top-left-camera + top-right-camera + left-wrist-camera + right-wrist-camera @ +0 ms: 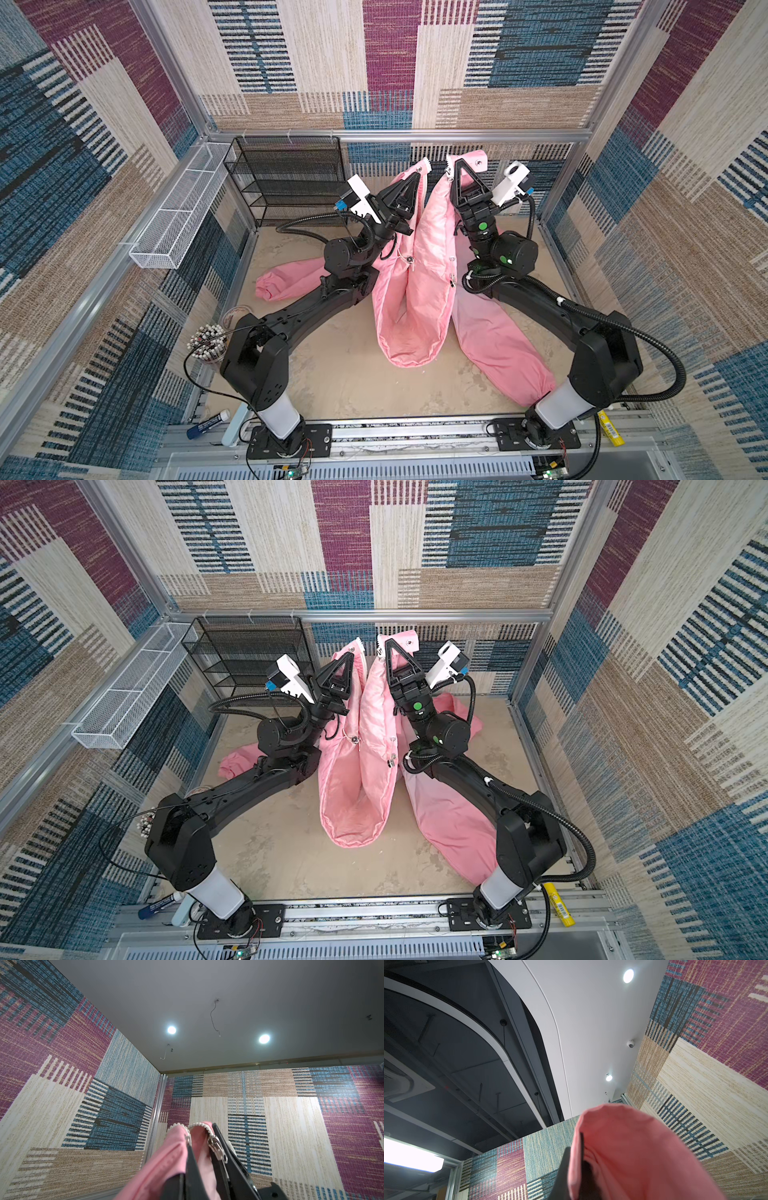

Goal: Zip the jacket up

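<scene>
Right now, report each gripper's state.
Left gripper: shut on the jacket, holding one front edge up.
Right gripper: shut on the jacket, holding the other front edge up.

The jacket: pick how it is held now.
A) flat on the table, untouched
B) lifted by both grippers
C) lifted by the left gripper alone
B: in a top view the left gripper and the right gripper each pinch a raised front edge of the jacket.

One jacket (415, 316), one black rack (291, 183), one white basket (174, 224), two arms (299, 316) (540, 299)
</scene>
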